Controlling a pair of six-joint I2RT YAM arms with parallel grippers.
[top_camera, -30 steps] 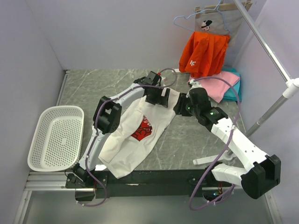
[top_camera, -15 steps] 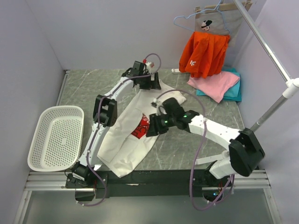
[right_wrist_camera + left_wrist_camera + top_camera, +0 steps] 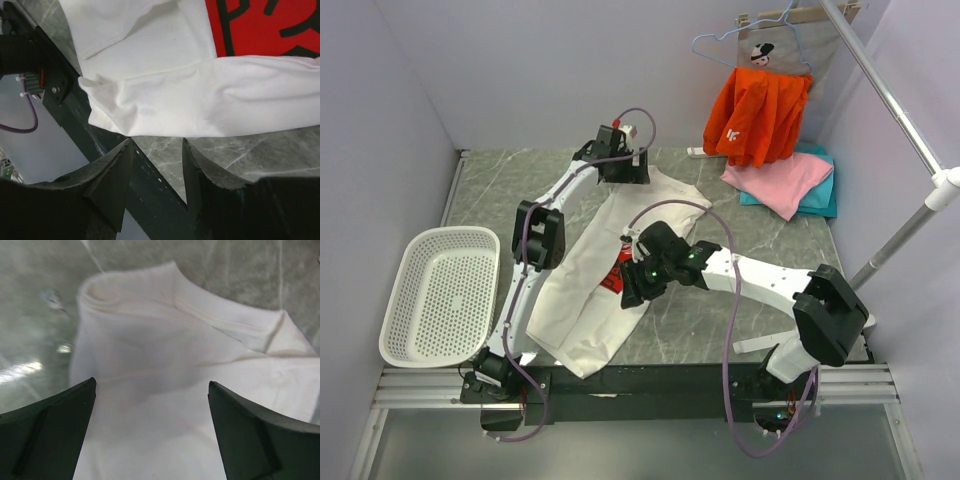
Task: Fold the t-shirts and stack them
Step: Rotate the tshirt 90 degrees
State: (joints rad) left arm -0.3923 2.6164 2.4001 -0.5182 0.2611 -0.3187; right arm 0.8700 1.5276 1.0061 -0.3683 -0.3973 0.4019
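Observation:
A white t-shirt [image 3: 582, 305] lies stretched out diagonally on the marble table [image 3: 720, 320], its red chest print [image 3: 612, 281] partly hidden under my right gripper [image 3: 630, 285]. In the right wrist view, that gripper [image 3: 157, 141] is open with nothing between its fingers, its tips just short of the shirt's folded side edge [image 3: 200, 95], and the red print [image 3: 260, 25] lies beyond. My left gripper [image 3: 623, 168] hovers wide open over the shirt's far end [image 3: 175, 340]; in the left wrist view this gripper [image 3: 151, 383] holds nothing. Folded pink [image 3: 780, 180] and teal [image 3: 823, 195] t-shirts lie at the back right.
A white perforated basket [image 3: 440, 295] sits at the left edge. An orange garment [image 3: 758, 115] hangs on a hanger at the back right. A metal pole [image 3: 905, 135] slants along the right side. A dark rail [image 3: 100, 145] runs along the table's near edge.
My right arm has swung from the back right across to the middle of the white shirt. The left gripper has moved back and left, and the shirt's far end has drawn out straighter.

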